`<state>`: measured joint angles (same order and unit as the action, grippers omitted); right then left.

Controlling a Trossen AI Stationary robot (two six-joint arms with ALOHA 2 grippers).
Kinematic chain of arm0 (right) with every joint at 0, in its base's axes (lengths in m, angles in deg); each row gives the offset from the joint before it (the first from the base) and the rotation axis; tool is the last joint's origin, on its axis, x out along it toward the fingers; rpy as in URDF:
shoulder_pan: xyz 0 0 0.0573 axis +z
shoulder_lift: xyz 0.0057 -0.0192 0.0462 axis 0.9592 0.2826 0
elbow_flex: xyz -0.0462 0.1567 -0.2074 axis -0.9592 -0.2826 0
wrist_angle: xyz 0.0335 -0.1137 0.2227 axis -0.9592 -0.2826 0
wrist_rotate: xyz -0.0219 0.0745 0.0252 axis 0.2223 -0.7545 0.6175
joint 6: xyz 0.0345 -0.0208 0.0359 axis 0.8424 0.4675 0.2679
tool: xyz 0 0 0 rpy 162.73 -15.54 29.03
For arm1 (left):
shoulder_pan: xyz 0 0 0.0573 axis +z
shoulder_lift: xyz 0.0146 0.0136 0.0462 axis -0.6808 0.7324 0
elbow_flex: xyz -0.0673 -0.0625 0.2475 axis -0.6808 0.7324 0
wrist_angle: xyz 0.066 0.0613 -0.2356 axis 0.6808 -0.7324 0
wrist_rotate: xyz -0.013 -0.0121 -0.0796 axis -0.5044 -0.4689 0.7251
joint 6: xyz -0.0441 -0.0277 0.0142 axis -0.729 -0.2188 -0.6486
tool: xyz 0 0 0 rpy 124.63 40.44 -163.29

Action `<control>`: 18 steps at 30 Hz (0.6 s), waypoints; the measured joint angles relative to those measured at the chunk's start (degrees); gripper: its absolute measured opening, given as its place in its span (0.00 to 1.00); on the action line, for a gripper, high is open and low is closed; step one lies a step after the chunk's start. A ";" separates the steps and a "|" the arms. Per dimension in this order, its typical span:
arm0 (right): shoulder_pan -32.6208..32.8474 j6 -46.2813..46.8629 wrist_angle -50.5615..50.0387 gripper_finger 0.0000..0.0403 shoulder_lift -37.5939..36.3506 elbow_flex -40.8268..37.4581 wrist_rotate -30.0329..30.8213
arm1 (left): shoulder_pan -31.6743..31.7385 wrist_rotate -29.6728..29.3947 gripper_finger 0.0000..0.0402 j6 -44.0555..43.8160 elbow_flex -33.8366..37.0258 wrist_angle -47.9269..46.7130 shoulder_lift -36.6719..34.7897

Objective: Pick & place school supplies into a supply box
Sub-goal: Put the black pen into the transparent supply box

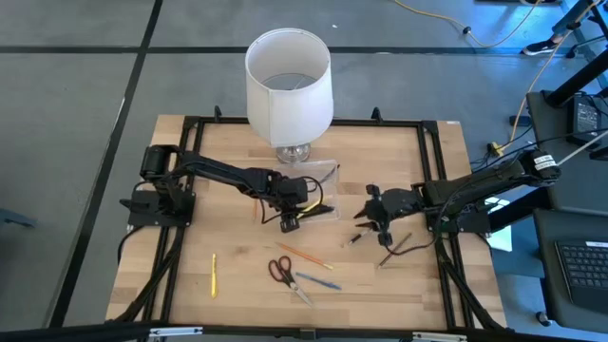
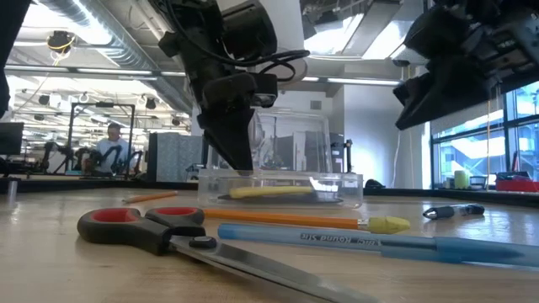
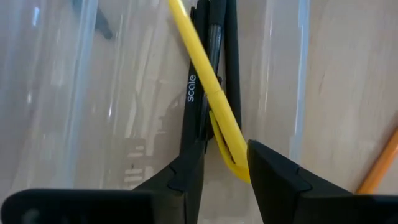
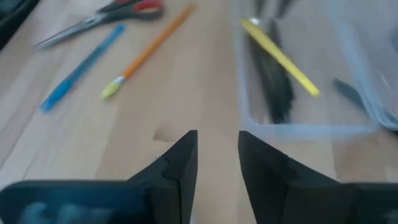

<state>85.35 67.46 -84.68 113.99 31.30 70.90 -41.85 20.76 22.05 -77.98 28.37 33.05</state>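
One yellow pen (image 3: pixel 205 87) lies between the left gripper's (image 3: pixel 225 177) parted fingers.

One camera hangs overhead, looking straight down on the whole table (image 1: pixel 190 190) and both arms. Another sits at tabletop height, close behind the scissors (image 2: pixel 160 231), facing level across into the room. Each wrist camera peers past its own fingers, very close in. All four take in the clear box (image 1: pixel 309 195) with its yellow pencil (image 3: pixel 205 81).
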 joint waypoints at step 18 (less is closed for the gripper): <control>8.39 -15.49 -0.92 0.30 10.03 4.59 3.15 | -2.28 -0.06 0.25 11.39 11.02 14.94 -18.72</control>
<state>93.74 51.97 -85.60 124.02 35.89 74.05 -44.13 20.69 33.44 -66.95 43.31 14.33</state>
